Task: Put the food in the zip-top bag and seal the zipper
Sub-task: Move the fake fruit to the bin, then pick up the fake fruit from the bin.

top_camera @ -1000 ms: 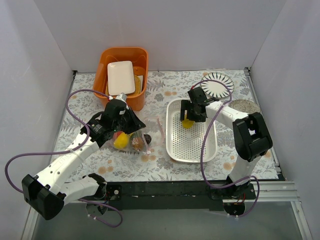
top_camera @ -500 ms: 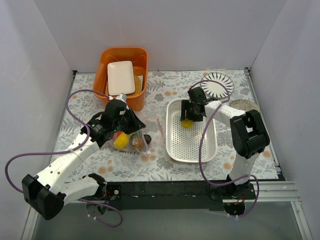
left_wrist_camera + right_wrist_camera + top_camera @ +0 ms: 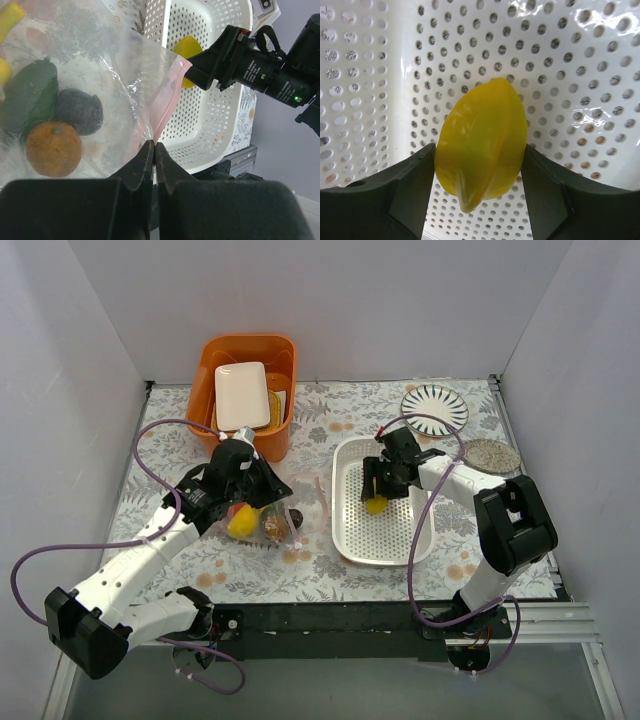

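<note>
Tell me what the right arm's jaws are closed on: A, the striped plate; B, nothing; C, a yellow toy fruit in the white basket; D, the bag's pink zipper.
C: the right wrist view shows the yellow toy fruit pinched between both jaws, the white basket behind it; the left arm's jaws are the ones on the zip-top bag, near its zipper.

Bright, even light; soft shadows
</note>
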Robot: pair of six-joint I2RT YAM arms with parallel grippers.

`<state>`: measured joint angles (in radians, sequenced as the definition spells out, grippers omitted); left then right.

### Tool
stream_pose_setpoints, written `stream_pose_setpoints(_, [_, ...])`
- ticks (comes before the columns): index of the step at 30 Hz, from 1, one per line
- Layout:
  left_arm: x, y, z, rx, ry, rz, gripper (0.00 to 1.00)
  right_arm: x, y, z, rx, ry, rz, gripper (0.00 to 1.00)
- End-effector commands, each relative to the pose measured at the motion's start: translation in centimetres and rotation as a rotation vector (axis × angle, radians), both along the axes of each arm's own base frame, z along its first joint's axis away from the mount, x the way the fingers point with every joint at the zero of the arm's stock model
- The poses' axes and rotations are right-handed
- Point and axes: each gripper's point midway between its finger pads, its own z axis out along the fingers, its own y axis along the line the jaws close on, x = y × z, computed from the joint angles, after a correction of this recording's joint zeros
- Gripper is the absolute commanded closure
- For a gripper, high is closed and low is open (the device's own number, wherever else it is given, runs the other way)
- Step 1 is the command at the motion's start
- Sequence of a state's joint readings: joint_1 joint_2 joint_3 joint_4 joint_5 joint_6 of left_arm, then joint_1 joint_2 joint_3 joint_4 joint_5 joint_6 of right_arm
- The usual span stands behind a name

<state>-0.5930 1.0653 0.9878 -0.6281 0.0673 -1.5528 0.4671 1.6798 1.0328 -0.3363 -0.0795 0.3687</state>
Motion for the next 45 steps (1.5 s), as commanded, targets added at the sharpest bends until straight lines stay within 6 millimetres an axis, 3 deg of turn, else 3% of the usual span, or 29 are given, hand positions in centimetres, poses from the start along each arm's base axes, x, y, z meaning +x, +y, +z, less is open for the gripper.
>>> stream_pose_setpoints(1, [0.0,-0.4,0.1,-0.017,-0.003,-0.01,1.0,-2.3,0.9,0.8,0.035,0.015,0.095,0.37])
stream_pose_setpoints(5, [0.1,-0.5,0.1,-0.016,-0.004,-0.013,1.0,-3.2,0.9,0.8,0.033,0.018,0.105,0.28])
stream_pose_setpoints(12, [0.0,-0.6,0.0,-0.018,0.001,-0.017,1.0,-2.6,0.6,2.1,0.026,-0.014,0.069,0.13])
stream_pose_setpoints(18, [0.0,-0.6,0.0,-0.02,0.003,-0.017,1.0,-2.4,0.5,2.5,0.024,-0.026,0.06,0.12])
stream_pose_setpoints(28, [0.0,-0.5,-0.4,-0.015,0.003,-0.013,1.0,-3.8,0.1,1.1,0.015,0.022,0.06,0.14])
stream_pose_setpoints(35, [0.0,-0.6,-0.8,-0.012,0.016,-0.018,1.0,-4.2,0.3,0.9,0.029,0.038,0.057,0.23])
stream_pose_setpoints(39, [0.1,-0.6,-0.7,-0.009,0.012,-0.012,1.0,-4.7,0.2,0.8,0.039,0.046,0.045,0.41])
stream_pose_setpoints(45, [0.0,-0.7,-0.7,-0.014,0.014,-0.02,1.0,-5.0,0.1,2.1,0.065,0.013,0.026,0.54])
